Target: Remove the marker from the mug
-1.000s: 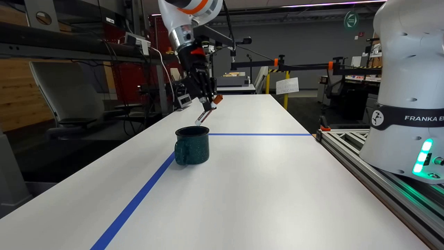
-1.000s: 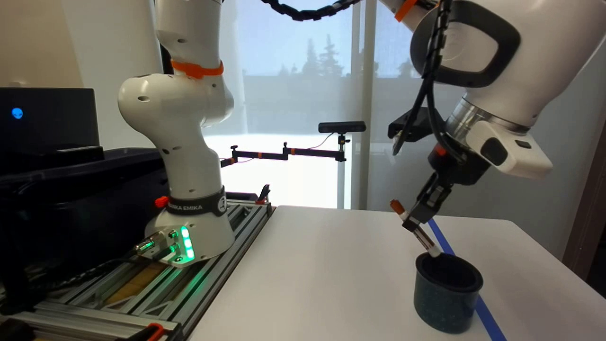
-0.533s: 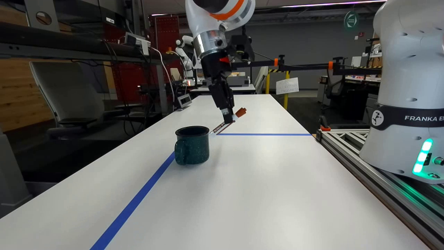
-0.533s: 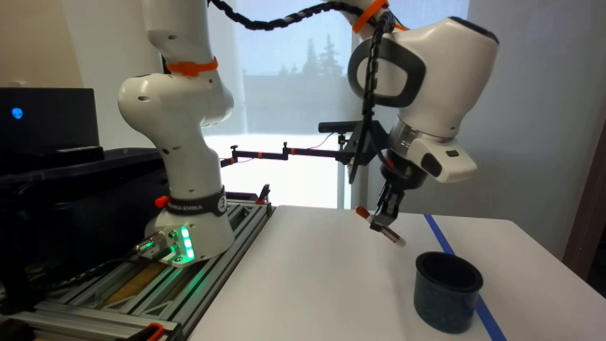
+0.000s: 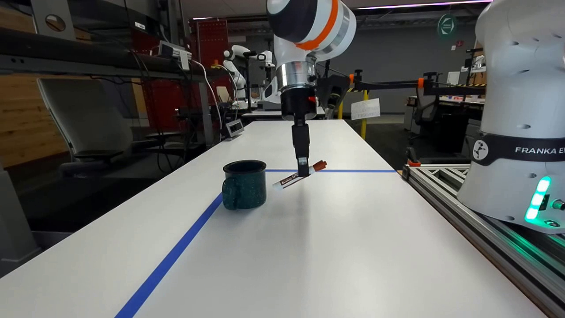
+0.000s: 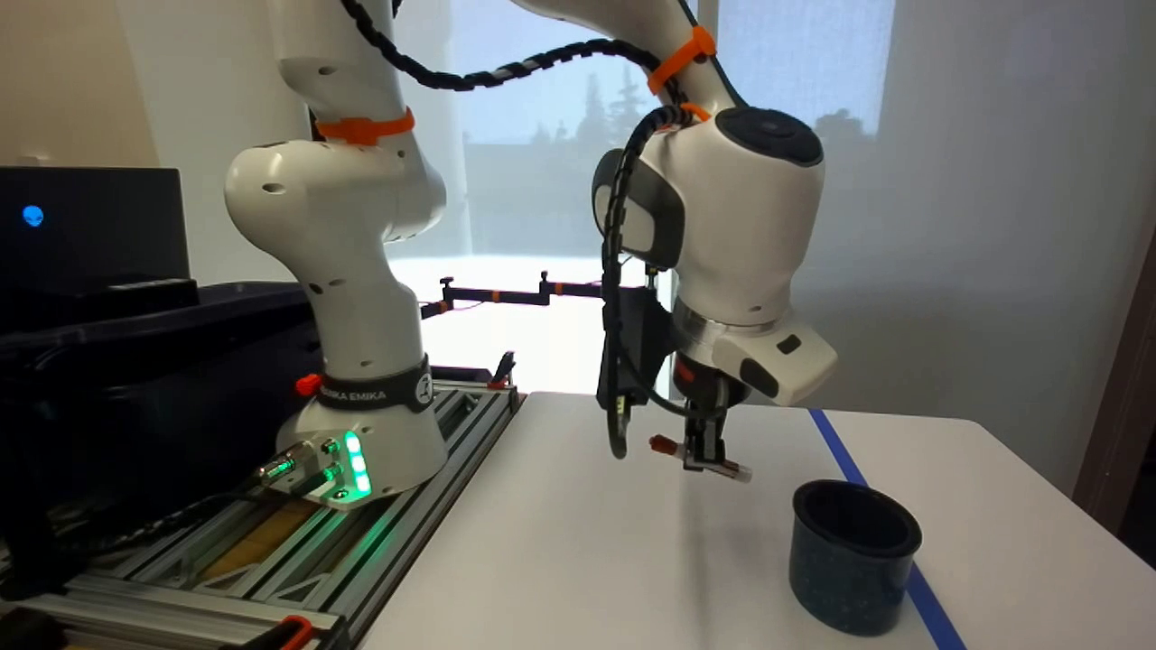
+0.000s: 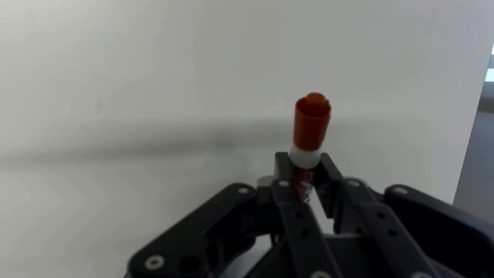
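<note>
The marker (image 5: pixel 289 180) has a white body with a dark label and a reddish-brown cap. It is held tilted in the air, cap end higher, beside the mug (image 5: pixel 245 187) and apart from it. My gripper (image 5: pixel 303 171) points down at a slant and is shut on the marker's middle. The marker (image 6: pixel 731 470) and the gripper (image 6: pixel 704 462) show above the table in an exterior view, with the dark teal mug (image 6: pixel 853 569) upright nearby. In the wrist view the marker's cap (image 7: pixel 312 123) sticks out beyond the fingertips (image 7: pixel 304 166); the mug is out of view.
The white table (image 5: pixel 353 229) carries blue tape lines (image 5: pixel 176 247), and the mug stands by one of them. The robot base (image 5: pixel 516 176) stands on a metal frame along the table's edge. A small grey device (image 5: pixel 235 128) sits at the far table edge.
My gripper has moved from above the mug toward the robot base side and down, carrying the marker away. It has turned to be less slanted. The mug has not moved.
</note>
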Controlling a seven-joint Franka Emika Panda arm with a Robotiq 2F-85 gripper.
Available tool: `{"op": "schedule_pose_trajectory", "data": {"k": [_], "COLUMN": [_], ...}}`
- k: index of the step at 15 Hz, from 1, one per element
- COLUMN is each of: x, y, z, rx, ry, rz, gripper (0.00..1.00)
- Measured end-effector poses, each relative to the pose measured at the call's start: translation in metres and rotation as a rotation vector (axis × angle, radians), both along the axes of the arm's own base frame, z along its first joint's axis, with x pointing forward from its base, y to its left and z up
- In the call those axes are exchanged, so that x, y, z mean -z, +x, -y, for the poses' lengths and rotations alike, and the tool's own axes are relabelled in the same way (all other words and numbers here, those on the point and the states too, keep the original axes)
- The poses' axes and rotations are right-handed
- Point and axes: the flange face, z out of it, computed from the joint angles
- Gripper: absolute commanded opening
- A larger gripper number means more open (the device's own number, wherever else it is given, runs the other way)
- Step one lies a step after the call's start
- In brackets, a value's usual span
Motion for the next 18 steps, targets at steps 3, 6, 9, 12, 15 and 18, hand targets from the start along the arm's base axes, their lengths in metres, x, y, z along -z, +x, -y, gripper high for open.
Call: {"op": "schedule_pose_trajectory", "data": {"k": [3, 6, 9, 12, 15, 18], "x": [0.010, 0.019, 0.028, 0.037, 0.046, 0.052], "y": [-0.009, -0.014, -0.016, -0.017, -0.018, -0.019], "z": [0.009, 0.017, 0.026, 0.033, 0.038, 0.041], "rx": [-0.063, -0.128, -0.186, -0.228, -0.259, -0.280], "ry": [0.020, 0.015, -0.014, -0.056, -0.097, -0.128], "rz": [0.060, 0.106, 0.149, 0.176, 0.191, 0.203], "gripper": [0.05, 0.05, 0.05, 0.05, 0.05, 0.05]}}
